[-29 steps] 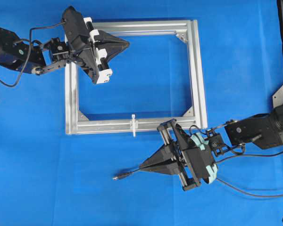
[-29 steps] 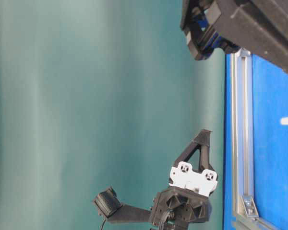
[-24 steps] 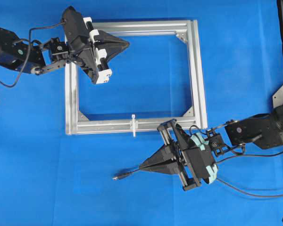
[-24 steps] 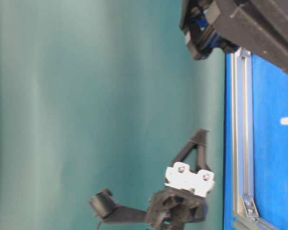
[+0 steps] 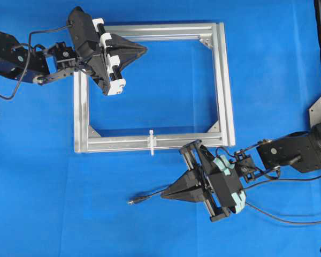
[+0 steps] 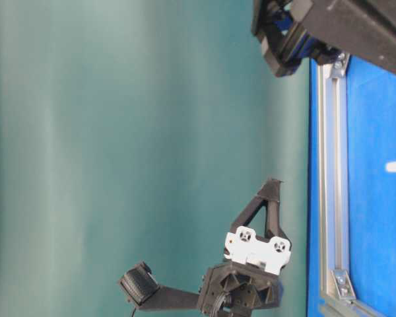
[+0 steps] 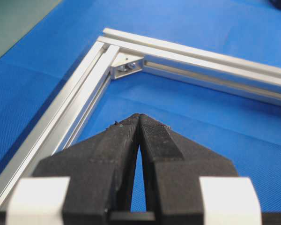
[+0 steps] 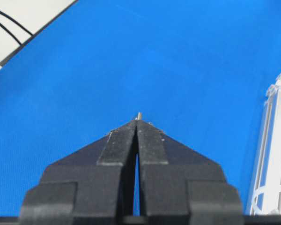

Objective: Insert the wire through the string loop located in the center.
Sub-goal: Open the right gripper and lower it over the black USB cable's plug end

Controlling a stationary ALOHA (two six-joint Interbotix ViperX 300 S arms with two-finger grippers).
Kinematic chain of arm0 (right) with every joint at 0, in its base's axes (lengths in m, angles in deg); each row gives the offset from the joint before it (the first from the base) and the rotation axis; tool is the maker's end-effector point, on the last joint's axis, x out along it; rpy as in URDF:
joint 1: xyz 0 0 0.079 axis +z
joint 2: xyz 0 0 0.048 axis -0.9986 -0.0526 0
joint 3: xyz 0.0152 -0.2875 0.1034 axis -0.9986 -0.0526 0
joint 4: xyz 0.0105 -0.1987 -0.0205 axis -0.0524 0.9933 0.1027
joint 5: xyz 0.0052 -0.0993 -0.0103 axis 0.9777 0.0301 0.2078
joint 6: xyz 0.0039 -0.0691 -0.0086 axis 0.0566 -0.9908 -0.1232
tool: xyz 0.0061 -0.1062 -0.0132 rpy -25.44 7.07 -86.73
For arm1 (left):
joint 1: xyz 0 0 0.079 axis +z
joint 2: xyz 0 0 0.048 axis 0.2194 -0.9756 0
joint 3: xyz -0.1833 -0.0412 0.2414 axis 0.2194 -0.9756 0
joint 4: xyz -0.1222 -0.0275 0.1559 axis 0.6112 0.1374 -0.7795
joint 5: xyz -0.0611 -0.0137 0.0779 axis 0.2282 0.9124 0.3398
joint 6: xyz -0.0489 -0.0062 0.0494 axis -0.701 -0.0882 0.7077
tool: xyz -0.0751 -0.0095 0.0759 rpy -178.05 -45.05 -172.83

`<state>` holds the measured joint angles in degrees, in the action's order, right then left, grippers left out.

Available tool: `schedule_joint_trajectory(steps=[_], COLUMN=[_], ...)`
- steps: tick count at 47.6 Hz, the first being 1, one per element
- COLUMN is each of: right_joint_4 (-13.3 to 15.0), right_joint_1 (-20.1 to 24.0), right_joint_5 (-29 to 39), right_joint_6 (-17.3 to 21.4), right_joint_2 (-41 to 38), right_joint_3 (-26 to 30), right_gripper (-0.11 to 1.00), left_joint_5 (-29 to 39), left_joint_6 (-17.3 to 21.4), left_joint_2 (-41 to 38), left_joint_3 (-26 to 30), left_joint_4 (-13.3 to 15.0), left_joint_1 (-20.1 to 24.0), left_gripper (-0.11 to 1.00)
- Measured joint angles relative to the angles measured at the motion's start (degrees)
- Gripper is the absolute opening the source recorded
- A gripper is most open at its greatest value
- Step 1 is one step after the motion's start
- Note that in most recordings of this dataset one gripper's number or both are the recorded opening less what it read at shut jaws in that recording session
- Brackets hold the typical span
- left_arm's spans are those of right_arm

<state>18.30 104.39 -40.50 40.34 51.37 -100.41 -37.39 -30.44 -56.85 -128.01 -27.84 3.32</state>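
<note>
Wire [image 5: 150, 197]: thin black cable lying on the blue bench [image 5: 43, 187], its plug end pointing left, well below the frame's lower bar
Plug [image 5: 135, 201]: small dark cylinder with a metallic tip, free beyond the right pincer's tips
String loop [image 5: 151, 142]: tiny white translucent tie standing at the middle of the lower bar of the aluminium frame [image 5: 223, 80]; above and slightly right of the plug, not touching it
Right pincer [image 5: 163, 195]: jaws drawn together on nothing, above the wire a short way behind the plug; in the wrist view only a sliver of the tip shows past the closed tips
Left pincer [image 5: 144, 50]: closed, holding nothing, hovering over the frame's upper left area
Handling, judged: light and limp; the short free end should hold its line, a longer one would droop
Grip point, judged: close behind the plug; the loop looks flimsy and easily pushed aside
</note>
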Motion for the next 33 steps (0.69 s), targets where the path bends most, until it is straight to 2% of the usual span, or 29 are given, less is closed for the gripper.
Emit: schedule_joint_trajectory(steps=[6, 14, 16, 20, 33], right_joint_4=[-0.09, -0.79, -0.97, -1.14, -2.99], right_joint_1=[0.00, 0.09, 0.09, 0.09, 0.09], right_joint_5=[0.35, 0.62, 0.62, 0.62, 0.62], right_joint_6=[0.88, 1.58, 1.58, 1.67, 1.76], right_joint_2=[0.00, 0.00, 0.00, 0.00, -4.13], right_joint_3=[0.00, 0.00, 0.00, 0.00, 1.93], right_gripper=[0.29, 0.80, 0.81, 0.72, 0.74], left_joint_5=[0.00, 0.00, 0.00, 0.00, 0.00], left_joint_6=[0.00, 0.00, 0.00, 0.00, -0.53], left_joint_2=[0.00, 0.00, 0.00, 0.00, 0.00], left_joint_3=[0.00, -0.09, -0.09, -0.18, -0.18], left_joint_4=[0.00, 0.00, 0.00, 0.00, 0.00], left_joint_1=[0.00, 0.00, 0.00, 0.00, 0.00], left_gripper=[0.00, 0.00, 0.00, 0.00, 0.00])
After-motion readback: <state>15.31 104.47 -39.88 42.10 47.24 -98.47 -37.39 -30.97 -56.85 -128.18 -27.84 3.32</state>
